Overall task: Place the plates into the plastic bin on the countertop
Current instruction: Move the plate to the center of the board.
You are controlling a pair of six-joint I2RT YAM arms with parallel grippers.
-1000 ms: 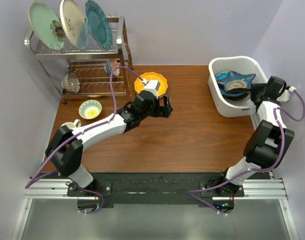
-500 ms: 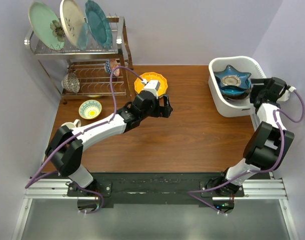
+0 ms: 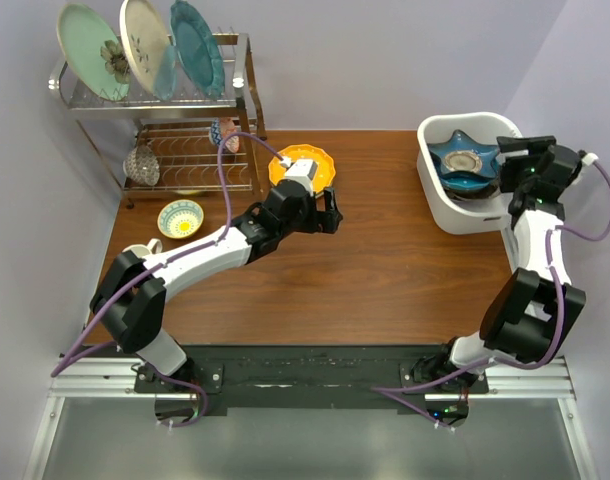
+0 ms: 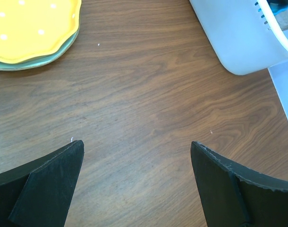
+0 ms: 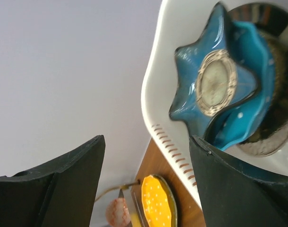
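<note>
The white plastic bin (image 3: pixel 440 205) stands at the table's right back; a blue star-shaped plate (image 3: pixel 465 163) lies in it on top of a dark plate, also seen in the right wrist view (image 5: pixel 219 90). My right gripper (image 3: pixel 513 160) is open and empty, hovering at the bin's right rim. A yellow scalloped plate (image 3: pixel 325 160) on a green-rimmed plate lies at the back middle, partly hidden by the left arm; it shows in the left wrist view (image 4: pixel 30 28). My left gripper (image 3: pixel 330 215) is open and empty over bare wood, just in front of it.
A chrome two-tier rack (image 3: pixel 160 100) at the back left holds three upright plates and small items. A small patterned bowl (image 3: pixel 180 217) sits in front of it. The bin's corner (image 4: pixel 238 42) shows in the left wrist view.
The right gripper let go of the blue star plate, which settled flat in the bin, and then moved up and slightly toward the back wall. The left arm barely moved.
</note>
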